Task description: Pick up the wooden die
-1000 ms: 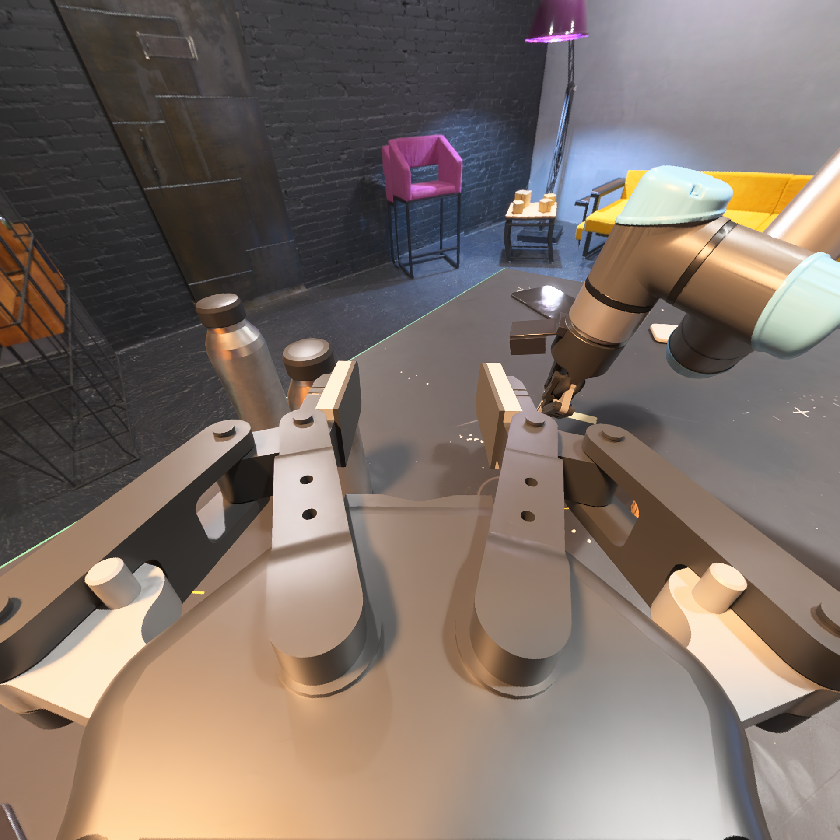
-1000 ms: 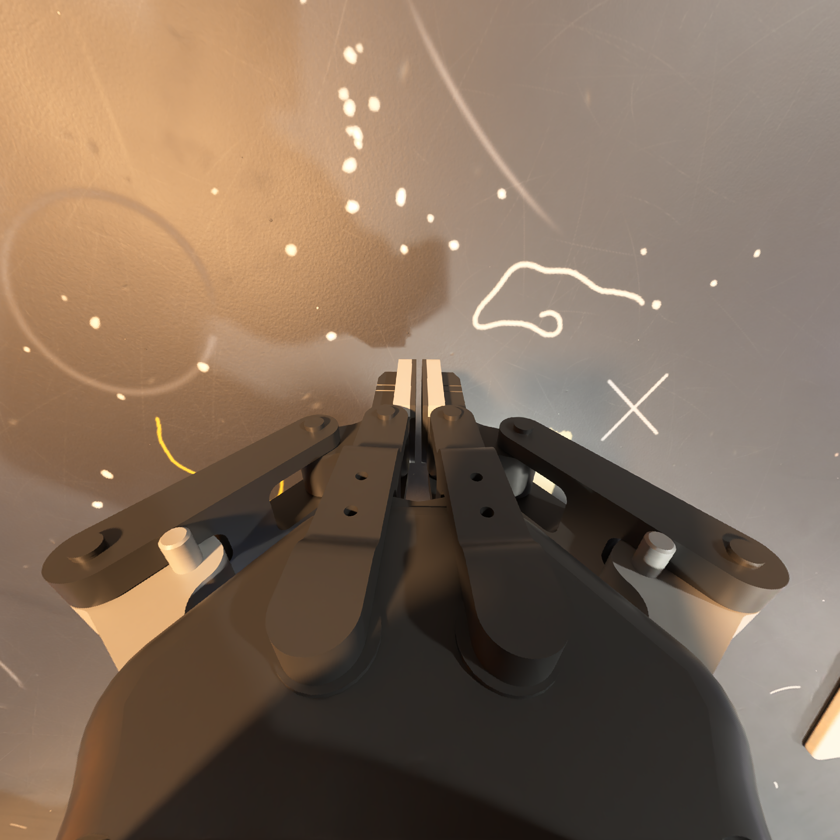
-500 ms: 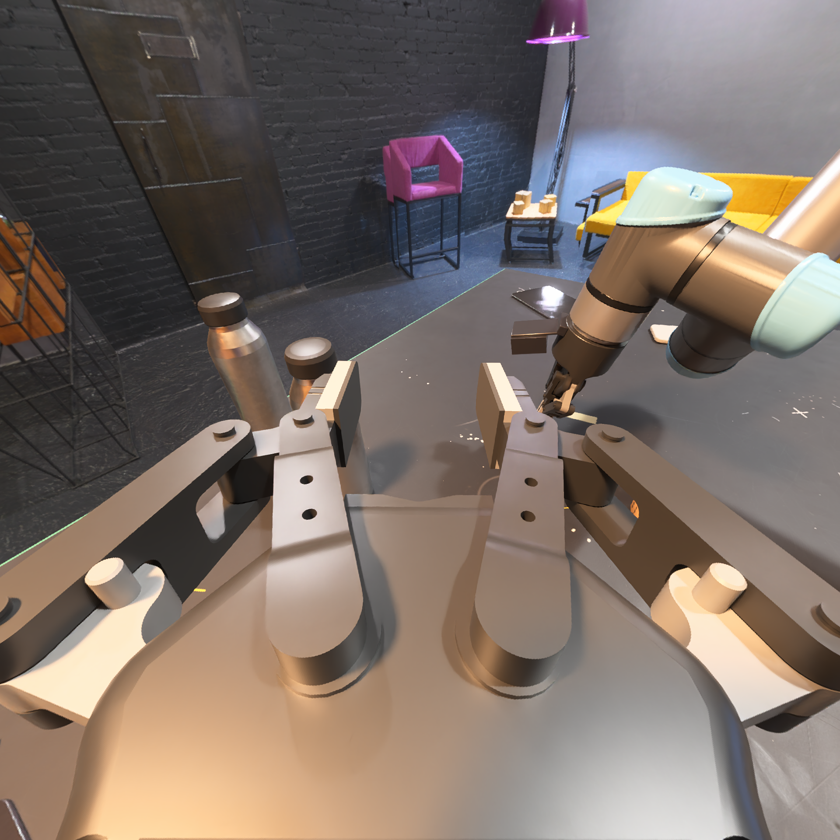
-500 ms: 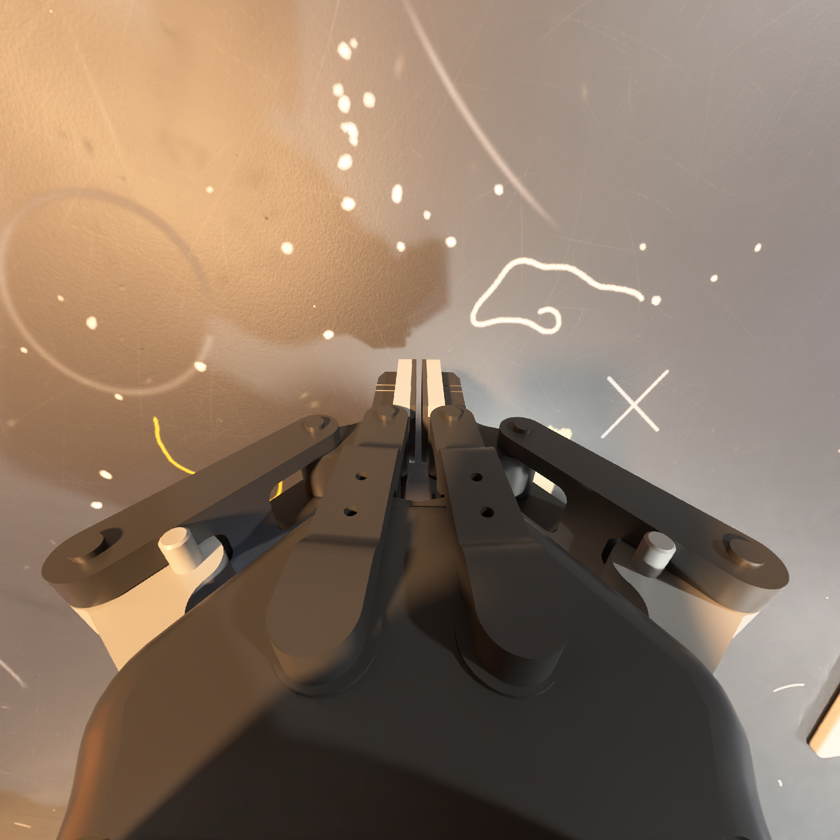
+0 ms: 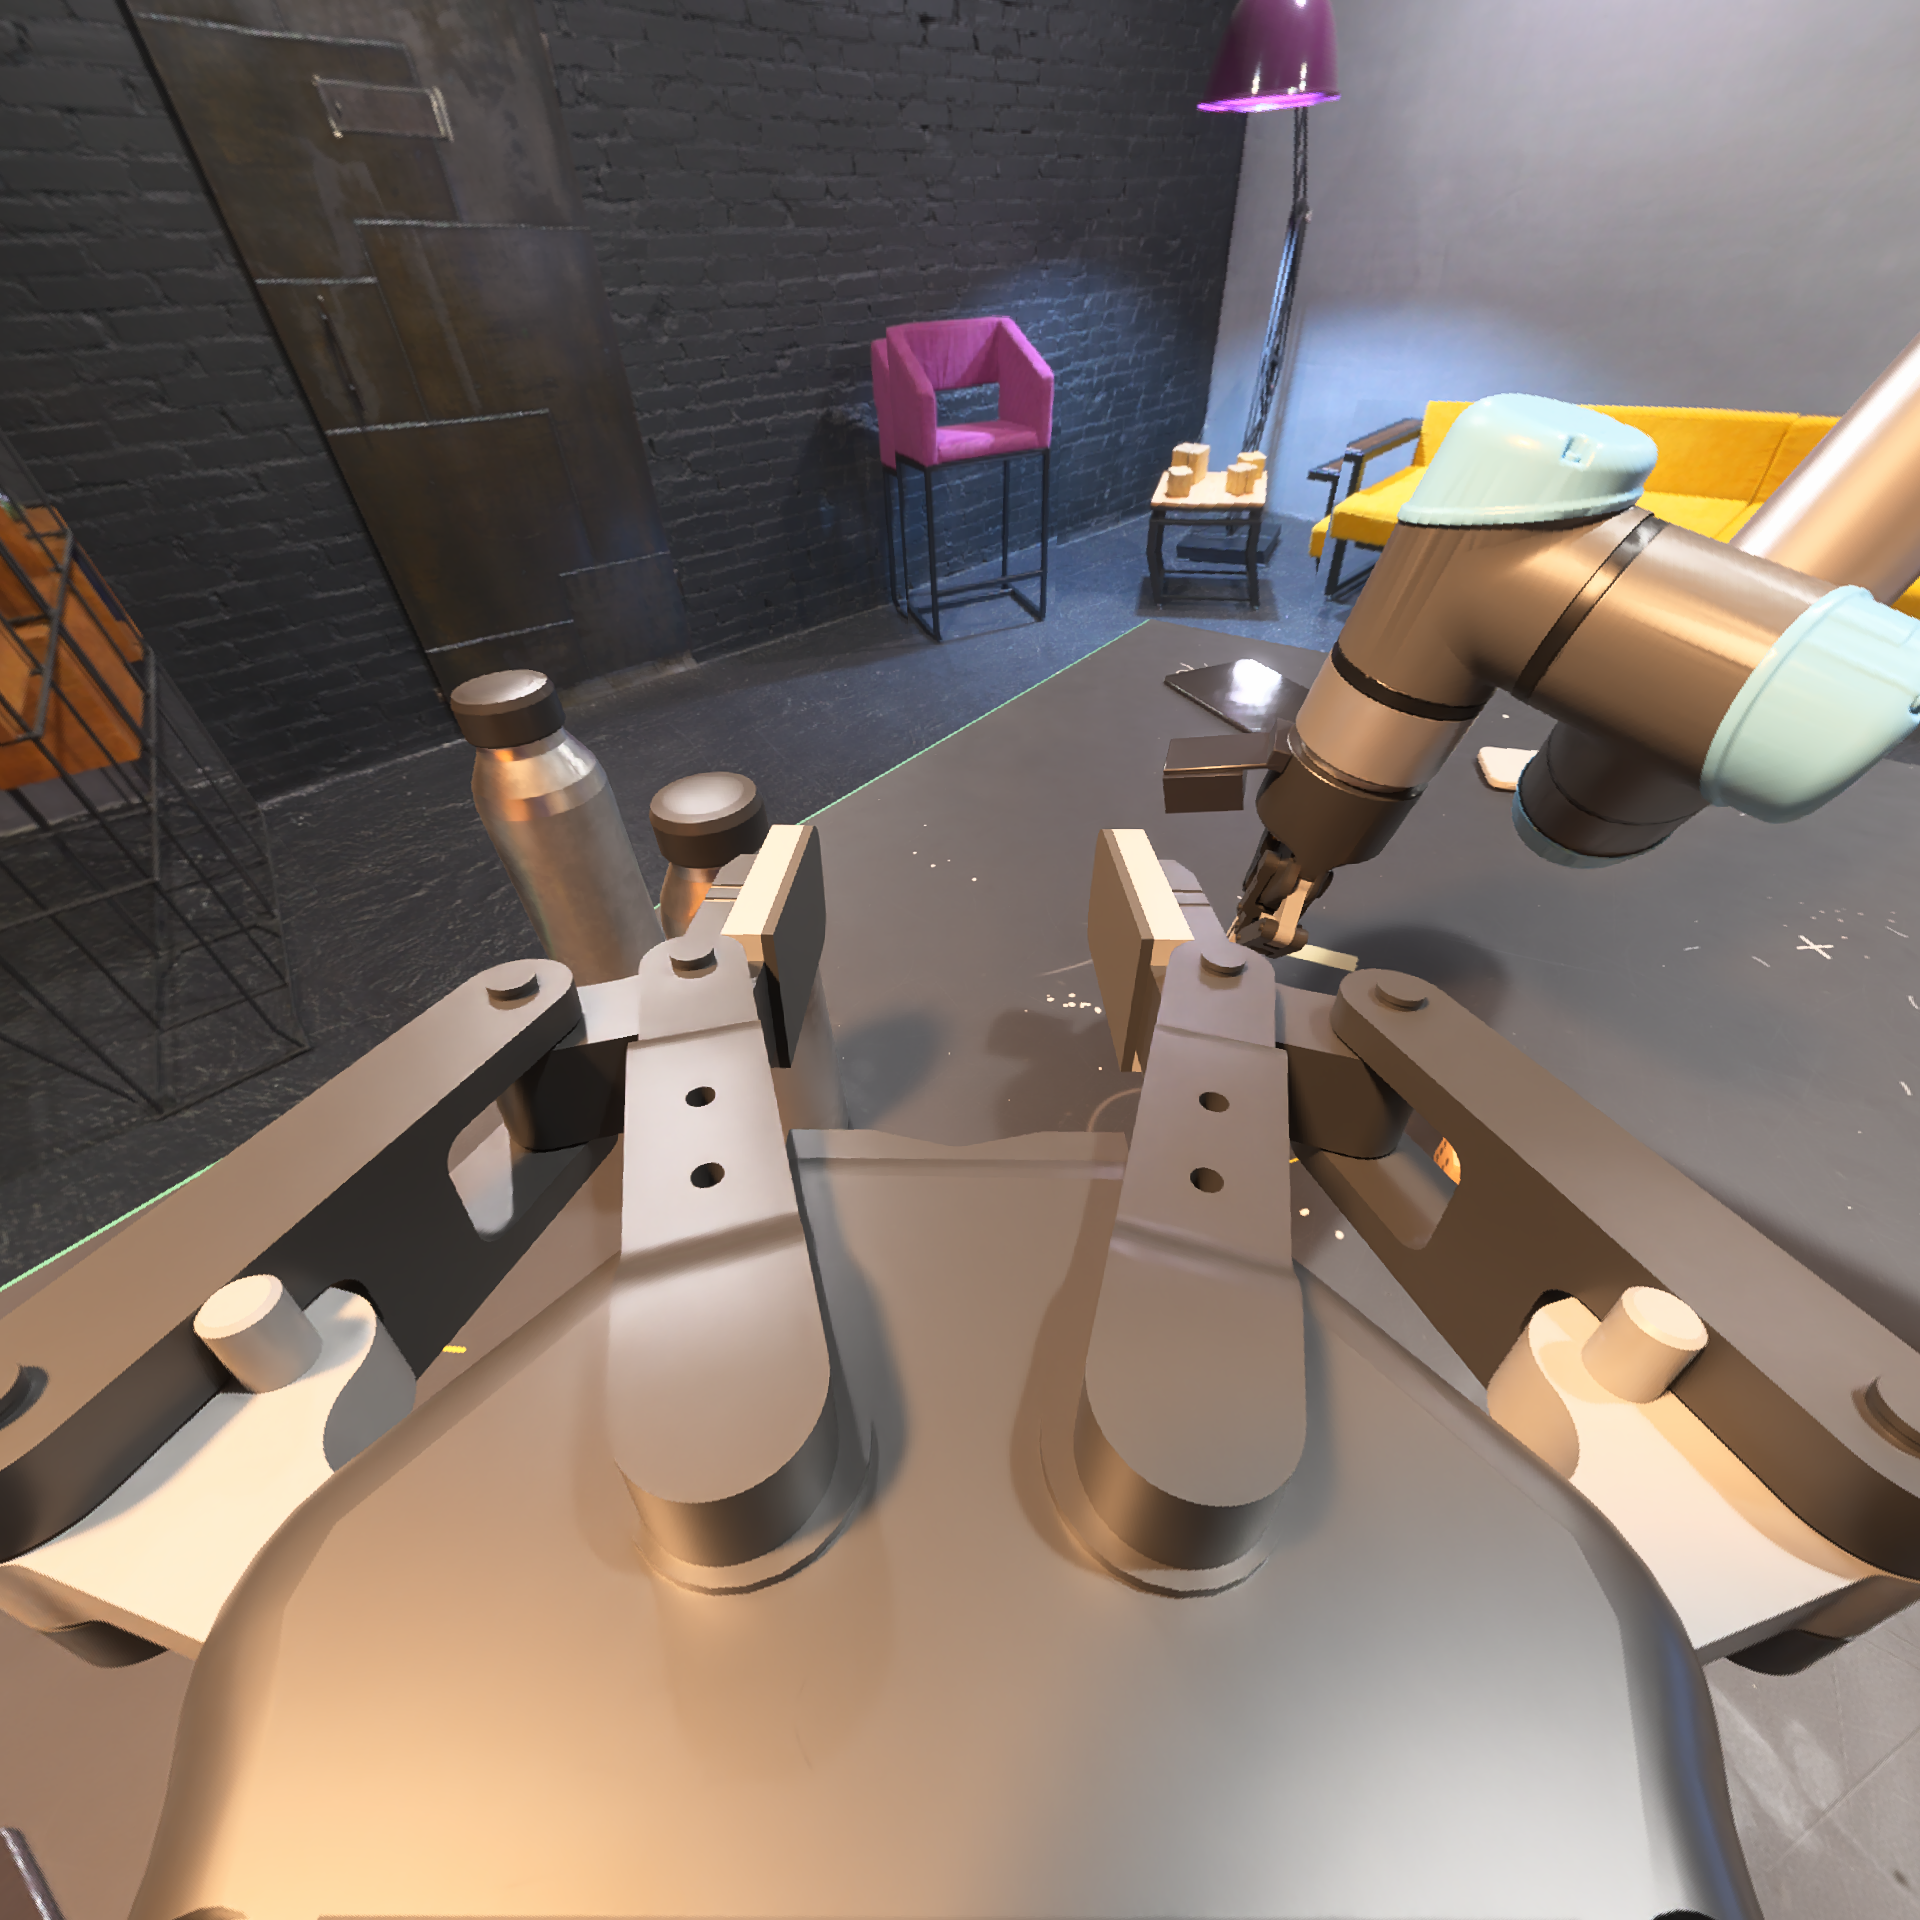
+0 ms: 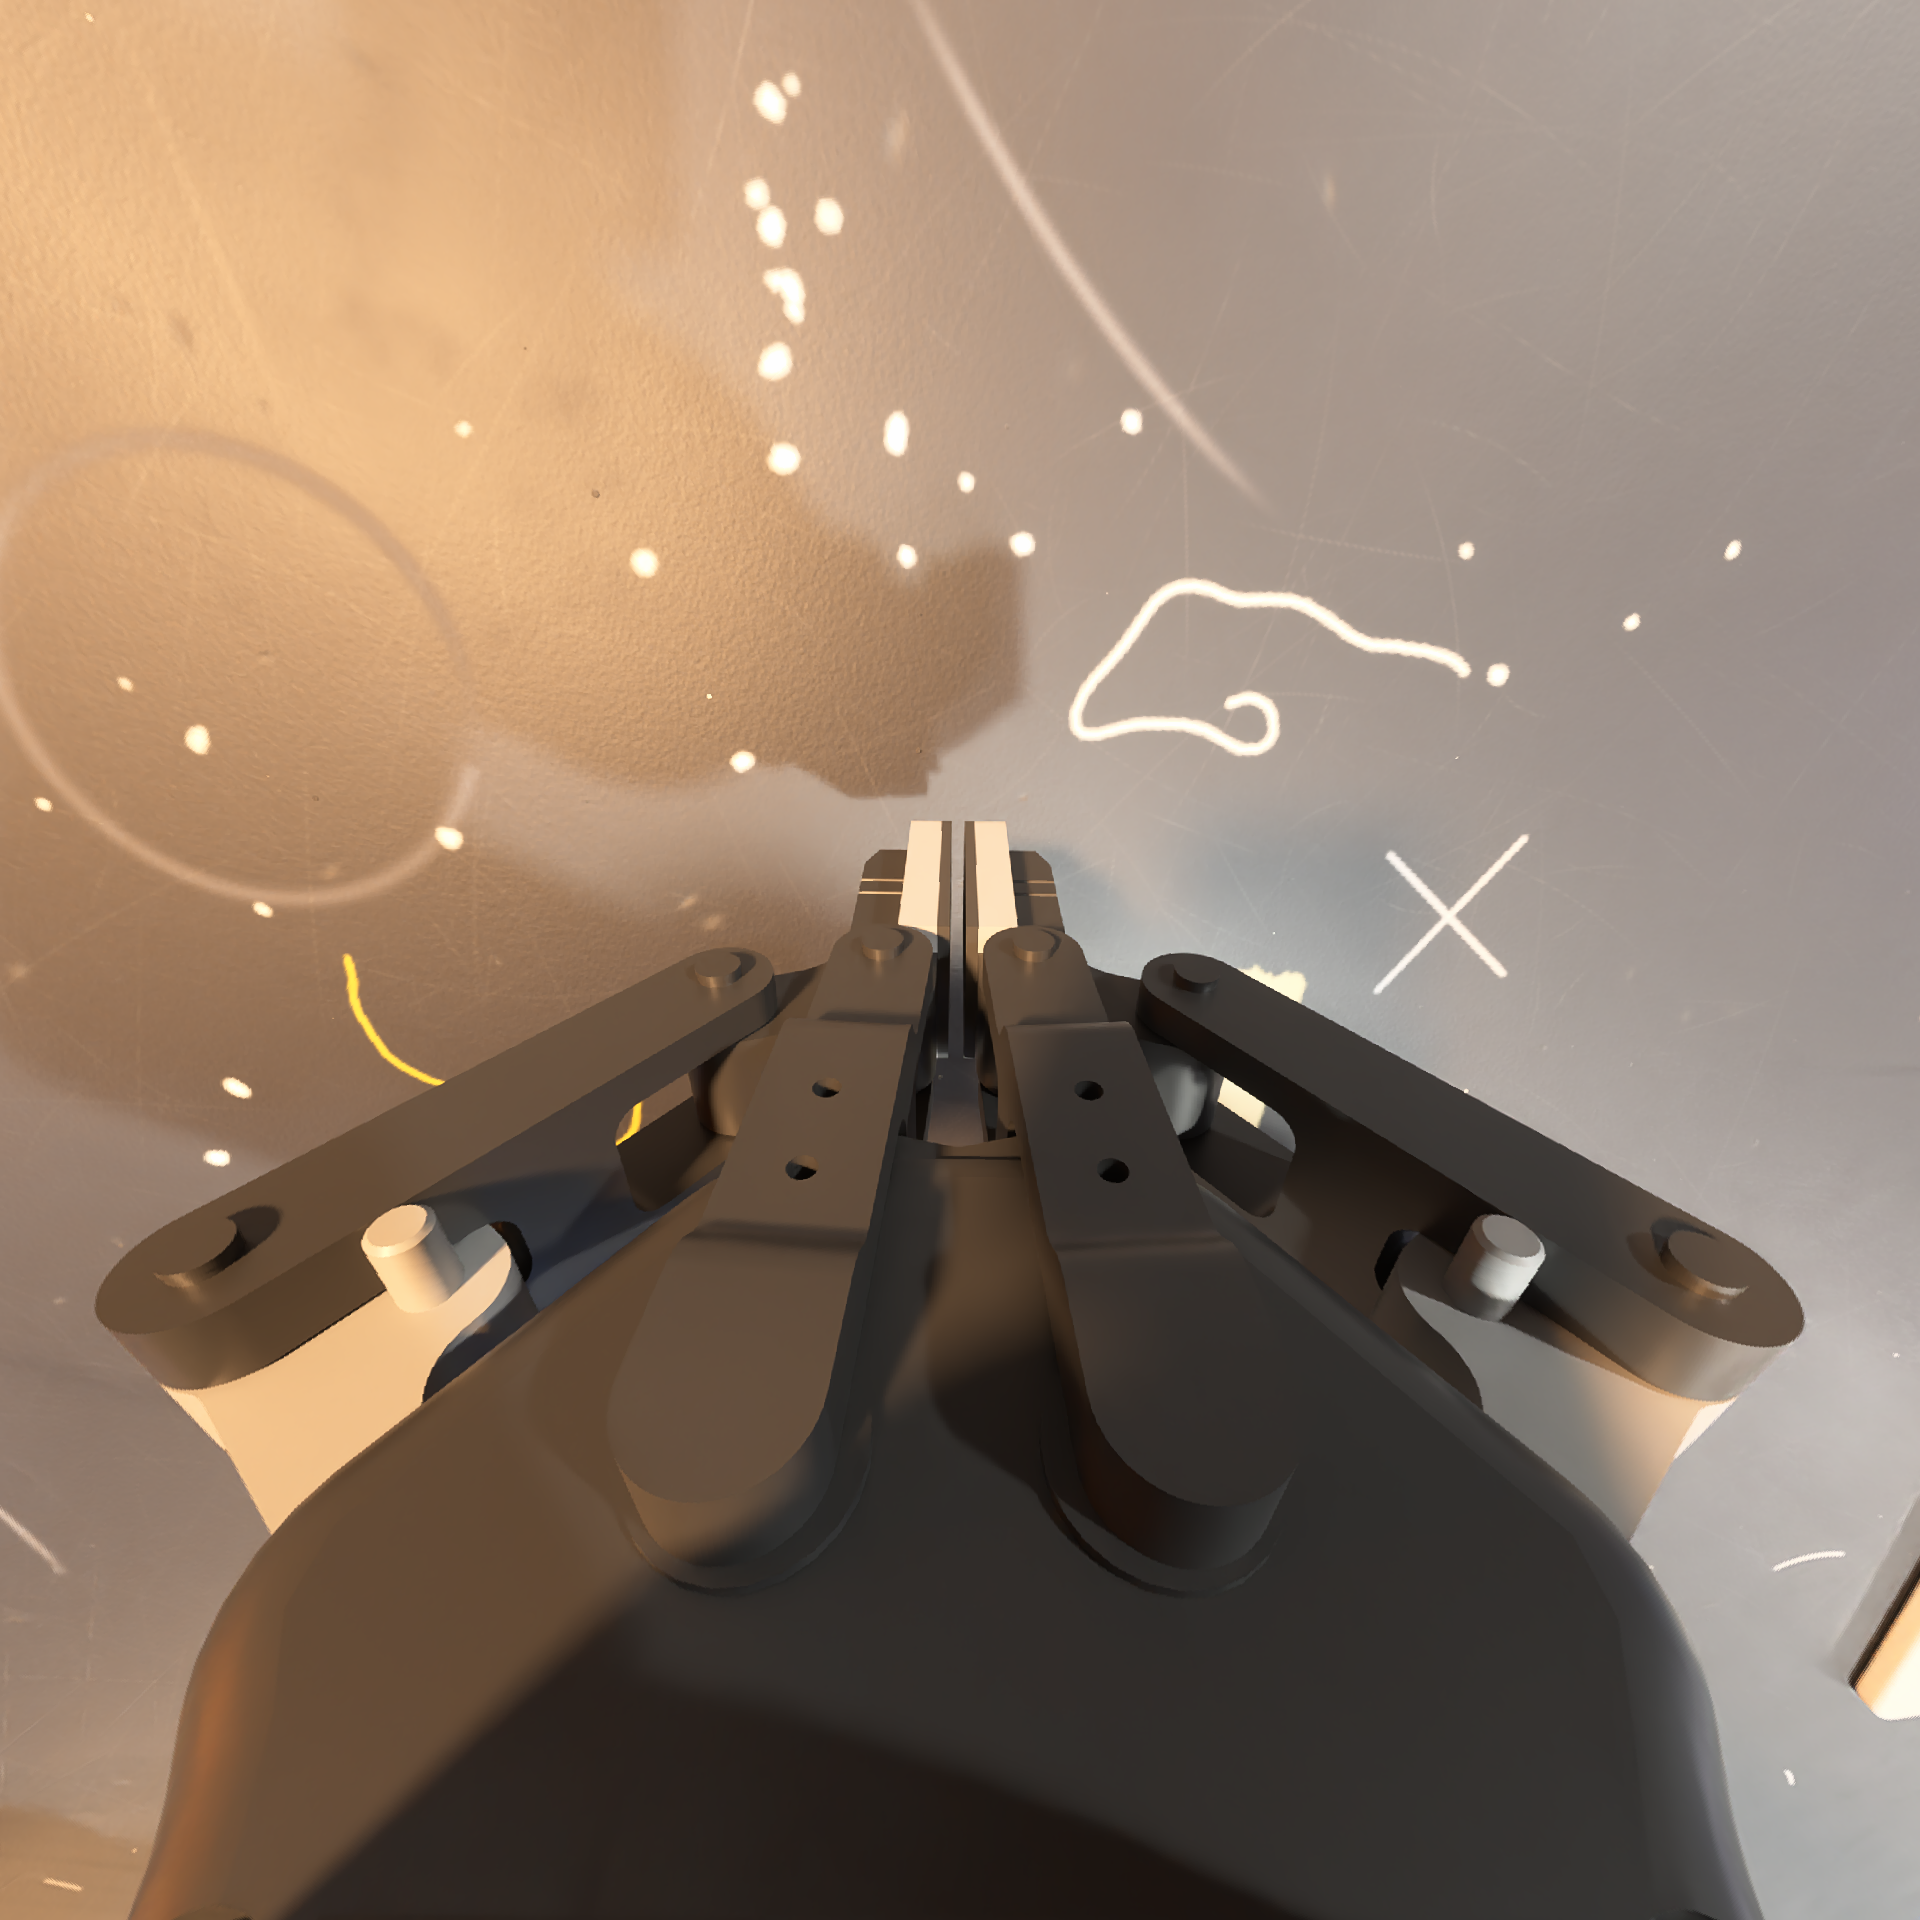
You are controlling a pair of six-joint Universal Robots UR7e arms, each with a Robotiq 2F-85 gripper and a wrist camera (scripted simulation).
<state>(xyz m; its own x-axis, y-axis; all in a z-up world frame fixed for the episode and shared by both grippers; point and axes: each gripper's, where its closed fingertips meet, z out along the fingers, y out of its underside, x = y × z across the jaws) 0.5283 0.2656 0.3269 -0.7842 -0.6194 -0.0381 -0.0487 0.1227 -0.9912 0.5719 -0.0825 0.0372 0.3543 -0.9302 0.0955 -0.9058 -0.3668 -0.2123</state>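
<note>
A grey table (image 6: 1558,312) marked with chalk is seen beneath the right gripper (image 6: 957,852), whose pads are pressed together on nothing. The left gripper (image 5: 956,914) is held spread. The wooden die cannot be located; it is judged light, rigid, best gripped across opposite flat faces.

Silver arm (image 5: 1621,613), pale-teal caps; dark-grey tool (image 6: 957,862), cream pads.

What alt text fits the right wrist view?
The right tool points down at a grey table, its pads shut together with nothing visible between them. Chalk-like marks surround it: a white X, a squiggle, dots and a faint ring. No die can be made out.
</note>
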